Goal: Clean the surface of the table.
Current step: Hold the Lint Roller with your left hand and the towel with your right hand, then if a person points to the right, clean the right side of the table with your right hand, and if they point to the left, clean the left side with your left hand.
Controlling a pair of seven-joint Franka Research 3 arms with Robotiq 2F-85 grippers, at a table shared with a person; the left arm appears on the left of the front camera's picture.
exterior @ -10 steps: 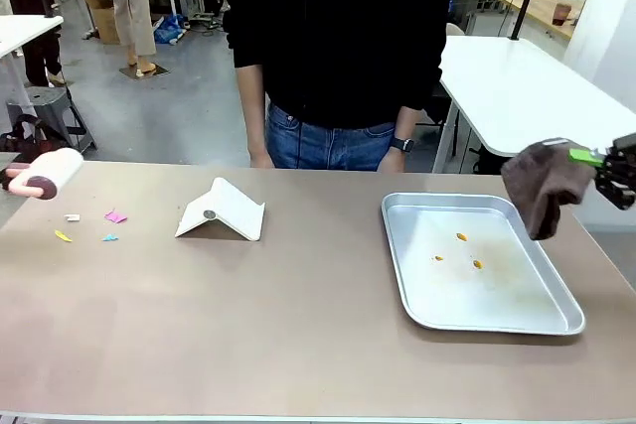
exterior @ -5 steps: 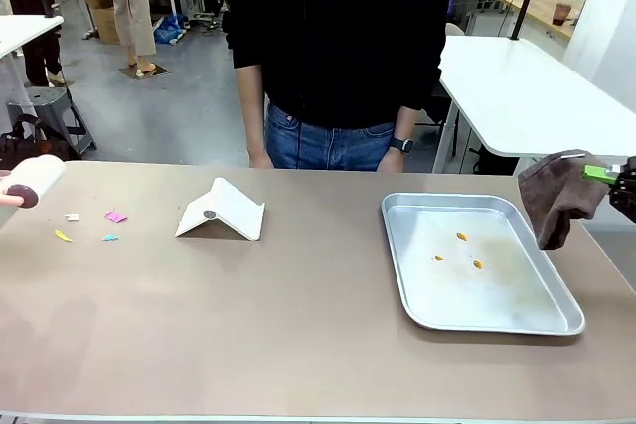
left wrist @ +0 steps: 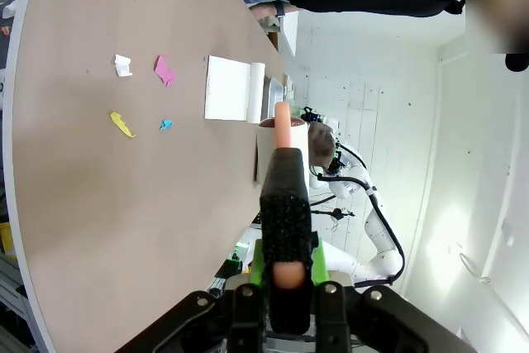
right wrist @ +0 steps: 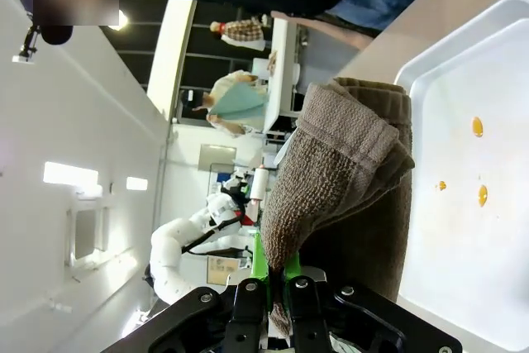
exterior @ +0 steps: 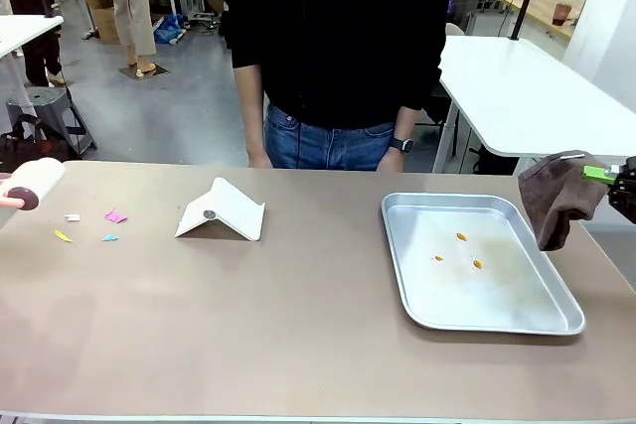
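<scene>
At the far left edge, the left end effector (left wrist: 285, 204) is clamped together on the pink handle of a lint roller (exterior: 30, 184), whose white roll hangs just above the corner of the tan surface (exterior: 298, 325). That surface spans the whole front view, from the near edge to the person (exterior: 338, 47) standing at its far side. Near the roller, four paper scraps lie on it: a white one (exterior: 72, 217), a pink one (exterior: 115, 216), a yellow one (exterior: 63, 236) and a blue one (exterior: 109, 238). Further right, a white folded card (exterior: 221, 212) stands like a small tent. Right of the middle, a silver tray (exterior: 390, 245) rests flat, with a few orange drops of sauce inside. Past the tray's far right corner, the right end effector (exterior: 606, 176) is closed on a brown cloth (exterior: 556, 196), which hangs down in the air, clear of the tray.
</scene>
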